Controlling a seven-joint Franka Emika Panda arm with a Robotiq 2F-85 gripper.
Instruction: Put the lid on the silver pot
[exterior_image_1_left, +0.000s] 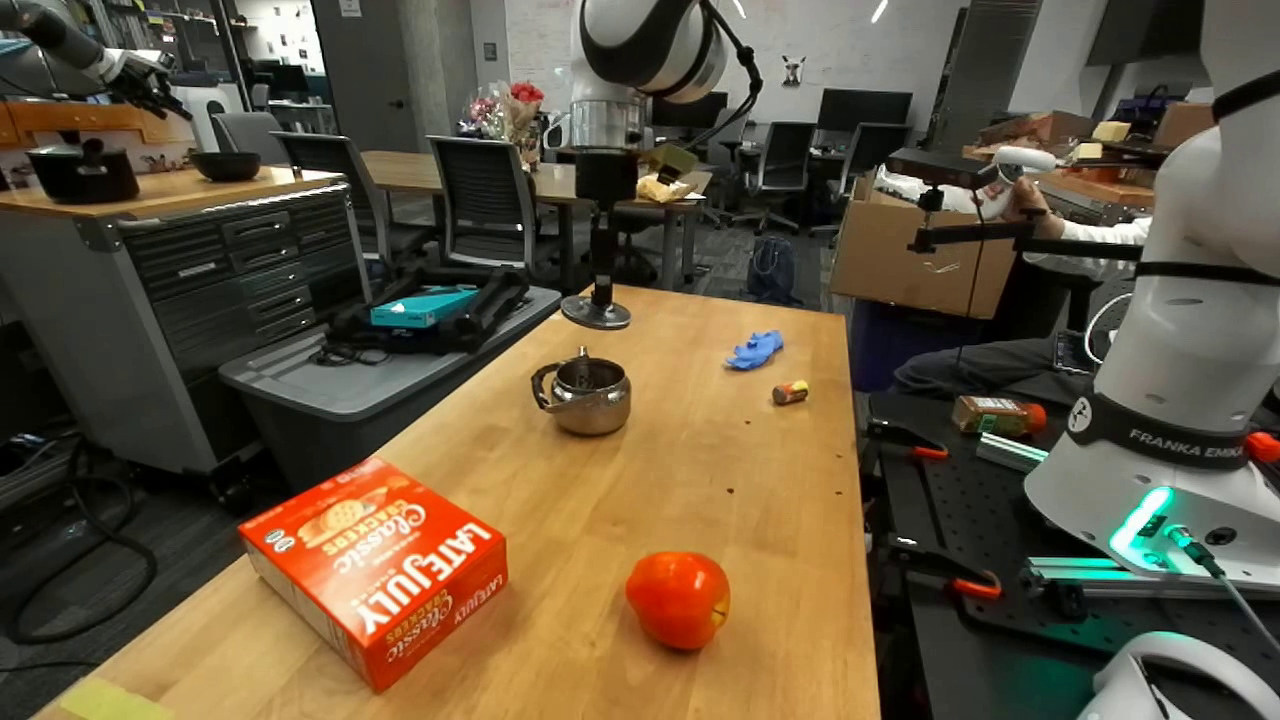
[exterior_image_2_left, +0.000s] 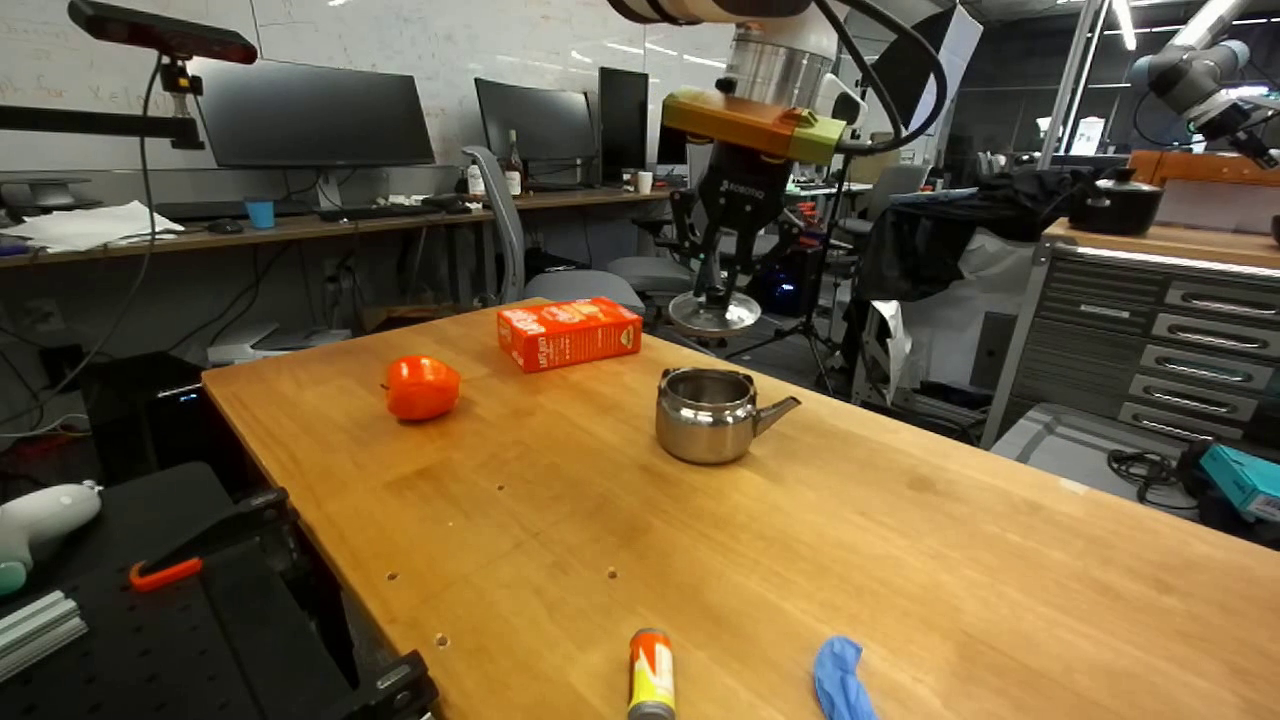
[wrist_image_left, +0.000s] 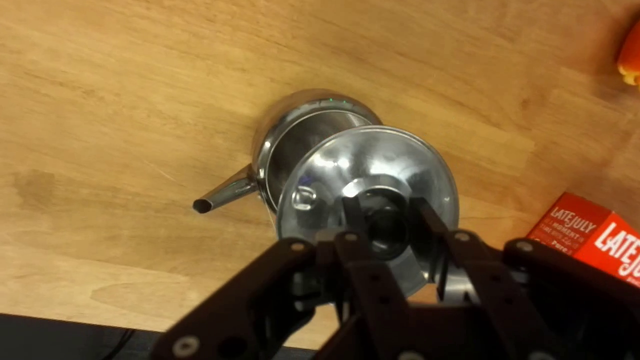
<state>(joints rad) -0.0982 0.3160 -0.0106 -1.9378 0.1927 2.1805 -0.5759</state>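
Observation:
The silver pot (exterior_image_1_left: 595, 410) is a small shiny kettle-shaped pot, upright on the wooden table with its top open. Its spout points right in an exterior view (exterior_image_2_left: 700, 435). My gripper (exterior_image_1_left: 602, 290) points down and is shut on the dark knob of the round silvery lid (exterior_image_1_left: 596, 314). The lid hangs above table height, apart from the pot, in both exterior views (exterior_image_2_left: 714, 314). In the wrist view, the lid (wrist_image_left: 400, 155) covers the lower right part of the pot (wrist_image_left: 315, 100) and leaves part of its dark opening visible. The gripper's fingertips (wrist_image_left: 385, 215) sit on either side of the knob.
A red-orange cracker box (exterior_image_1_left: 370, 570) and a red tomato (exterior_image_1_left: 680, 600) stand on the table. A blue glove (exterior_image_1_left: 755, 350) and a small battery-like cylinder (exterior_image_1_left: 790, 392) lie beyond the pot. A grey bin (exterior_image_1_left: 330, 385) stands beside the table's edge.

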